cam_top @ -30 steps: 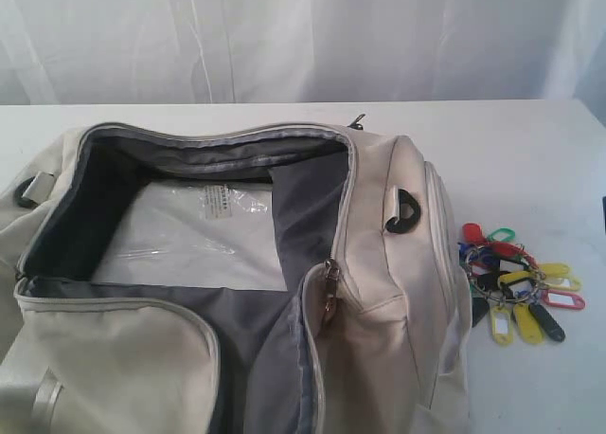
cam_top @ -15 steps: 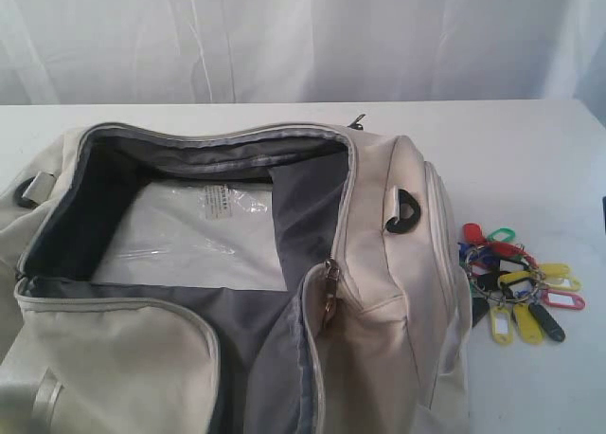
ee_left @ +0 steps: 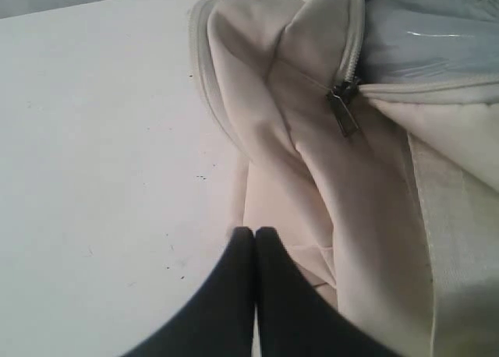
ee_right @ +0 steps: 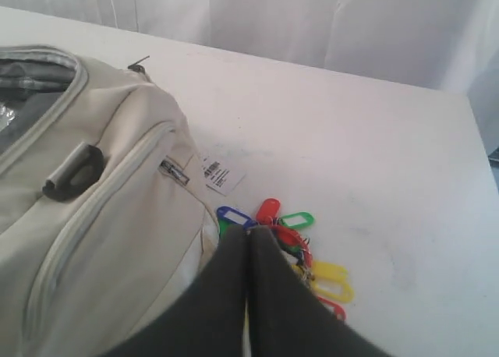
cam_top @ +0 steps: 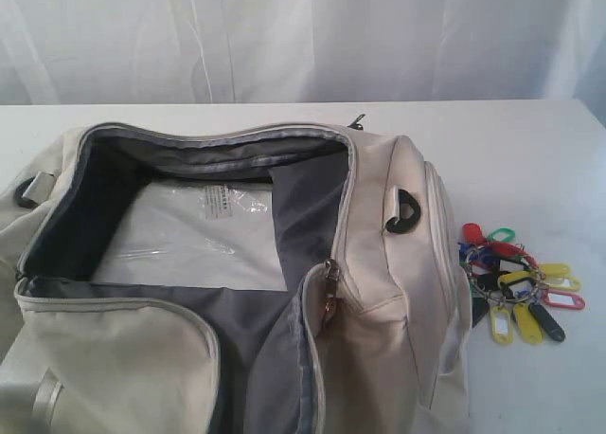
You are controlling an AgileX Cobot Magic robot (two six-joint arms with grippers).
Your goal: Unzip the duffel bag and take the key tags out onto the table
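Observation:
The cream duffel bag (cam_top: 398,292) lies on the white table (cam_top: 516,150) with its main zipper undone, showing the grey lining. The bunch of coloured key tags (cam_top: 514,282) rests on the table just right of the bag. Neither gripper shows in the exterior view. In the left wrist view my left gripper (ee_left: 255,231) is shut on a pinch of the bag's fabric, held over the table edge of the bag (ee_left: 335,185), short of a dark zipper pull (ee_left: 344,111). In the right wrist view my right gripper (ee_right: 249,232) is shut and empty, with the key tags (ee_right: 292,236) beyond its tips, beside the bag (ee_right: 101,217).
A clear plastic sheet with a printed label (cam_top: 189,230) lies inside the bag. A white hang tag (ee_right: 221,175) lies on the table by the bag's end pocket. A black strap loop (cam_top: 407,211) sticks out of the bag's right end. A white curtain hangs behind the table.

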